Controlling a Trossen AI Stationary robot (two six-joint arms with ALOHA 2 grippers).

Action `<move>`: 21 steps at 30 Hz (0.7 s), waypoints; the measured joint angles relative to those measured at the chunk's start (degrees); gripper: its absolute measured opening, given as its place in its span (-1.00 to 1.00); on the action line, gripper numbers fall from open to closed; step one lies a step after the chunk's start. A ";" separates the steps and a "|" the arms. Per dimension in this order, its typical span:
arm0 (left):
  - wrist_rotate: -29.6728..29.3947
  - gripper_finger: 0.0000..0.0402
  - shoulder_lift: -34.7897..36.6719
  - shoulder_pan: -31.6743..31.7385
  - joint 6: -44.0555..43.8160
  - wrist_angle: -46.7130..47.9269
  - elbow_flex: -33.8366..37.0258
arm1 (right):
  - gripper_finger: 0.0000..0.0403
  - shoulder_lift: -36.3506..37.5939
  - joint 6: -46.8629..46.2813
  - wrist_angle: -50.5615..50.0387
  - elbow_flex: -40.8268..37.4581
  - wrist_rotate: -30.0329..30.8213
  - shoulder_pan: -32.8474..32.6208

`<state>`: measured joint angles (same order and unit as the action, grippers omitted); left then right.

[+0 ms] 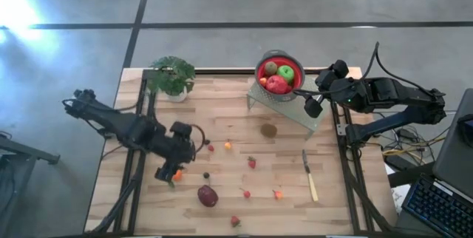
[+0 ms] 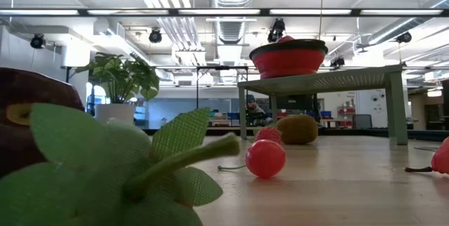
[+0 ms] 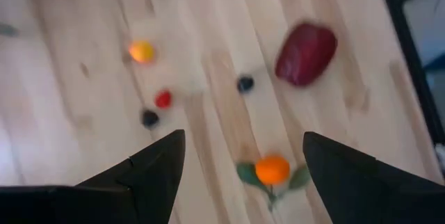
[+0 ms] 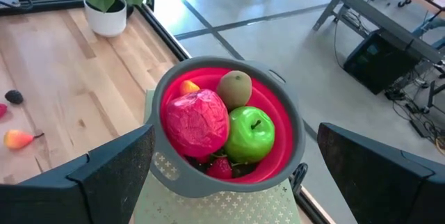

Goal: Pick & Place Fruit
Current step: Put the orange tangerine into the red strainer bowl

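The left gripper (image 3: pixel 240 156) hangs open over a small orange fruit (image 3: pixel 272 170) near the table's front-left. It looks light, smooth and likely to roll, so pinch across its round middle. The right gripper (image 4: pixel 233 161) waits open above the red bowl (image 4: pixel 288 123).

The open left claw (image 3: pixel 240 161) hangs over a small orange fruit (image 3: pixel 272 169) on the wooden table (image 3: pixel 83 113).

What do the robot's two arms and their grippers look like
Both arms are black and jointed, with black cables looped along them. The left gripper and right gripper each end in two dark, wedge-shaped fingers. No markings are legible.
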<state>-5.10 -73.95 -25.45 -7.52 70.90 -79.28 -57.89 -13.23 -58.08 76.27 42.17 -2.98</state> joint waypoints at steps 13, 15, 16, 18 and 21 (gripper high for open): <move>8.90 0.47 -0.04 -1.72 -9.55 -6.07 19.35 | 0.96 -0.02 0.11 0.20 0.00 0.00 0.00; 11.01 0.47 -0.04 -1.73 -10.39 -7.62 21.80 | 0.96 -0.02 -0.12 0.20 0.00 0.00 0.00; 12.05 0.47 -0.04 -1.73 -10.70 -8.36 22.80 | 0.96 -0.02 -0.13 0.28 0.00 0.01 0.00; 13.28 0.47 -0.04 -1.73 -10.97 -10.05 24.73 | 0.96 -0.02 -0.18 0.56 0.00 0.02 0.00; 13.46 0.47 -0.04 -1.70 -11.01 -13.03 27.14 | 0.96 -0.02 -0.83 0.83 0.00 0.02 0.00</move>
<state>8.36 -74.00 -27.16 -18.52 57.87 -52.14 -57.91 -14.07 -57.25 76.27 42.19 -2.98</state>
